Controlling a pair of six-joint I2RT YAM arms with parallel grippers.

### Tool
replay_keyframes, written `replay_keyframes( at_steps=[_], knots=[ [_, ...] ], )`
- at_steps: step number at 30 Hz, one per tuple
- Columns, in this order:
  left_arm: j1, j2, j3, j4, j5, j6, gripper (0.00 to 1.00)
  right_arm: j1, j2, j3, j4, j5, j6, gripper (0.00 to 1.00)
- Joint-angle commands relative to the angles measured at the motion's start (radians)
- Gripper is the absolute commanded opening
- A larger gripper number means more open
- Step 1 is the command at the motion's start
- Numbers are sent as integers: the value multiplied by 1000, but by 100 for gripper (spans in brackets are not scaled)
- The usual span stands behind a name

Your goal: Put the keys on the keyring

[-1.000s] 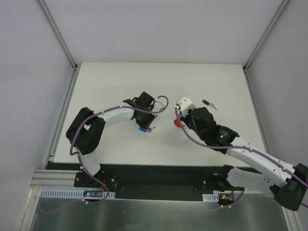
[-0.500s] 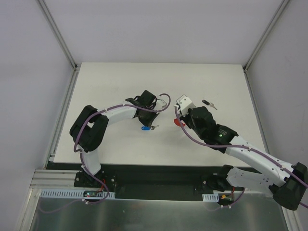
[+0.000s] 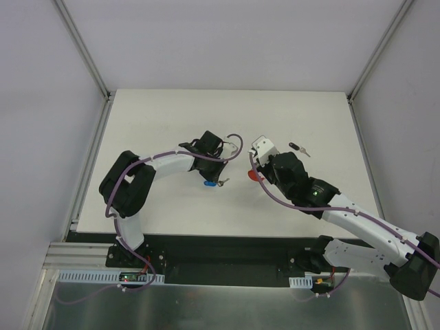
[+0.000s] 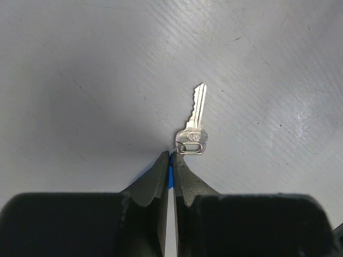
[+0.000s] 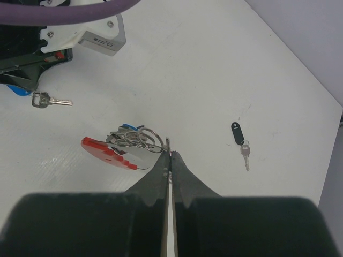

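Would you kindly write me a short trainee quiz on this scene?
1. True or false: the black key lies apart from the keyring.
2. What does the left hand pinch? A) the blue key by its tag B) the black key C) nothing
3. Fill in: the right hand is ____ (open or shut).
Key: 1 true; 2 A; 3 shut.

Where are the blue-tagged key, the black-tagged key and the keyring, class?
blue-tagged key (image 4: 197, 107): left wrist view, silver blade.
black-tagged key (image 5: 236, 132): right wrist view, black tag.
keyring (image 5: 107, 151): right wrist view, red band.
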Motion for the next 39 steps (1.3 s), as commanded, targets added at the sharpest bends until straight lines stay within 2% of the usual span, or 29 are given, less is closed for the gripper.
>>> replay_keyframes(
  at_steps=[1,6,9,22,39],
  knots=[
    [-18,-59,-14,14,10,-33,0,-5,-7,23,36,-1,15,1],
    [-36,-65,-17,17,-26,-45,3,-4,-7,23,33,-7,18,1],
    [-50,-73,-18,15,-56,-46,0,-4,-8,23,33,-10,20,1],
    [-96,-50,-4,14,-171,-57,0,-5,-8,24,30,-17,24,2],
    [-119,-13,13,14,-192,-80,1,-5,-4,24,30,-19,24,1]
  ],
)
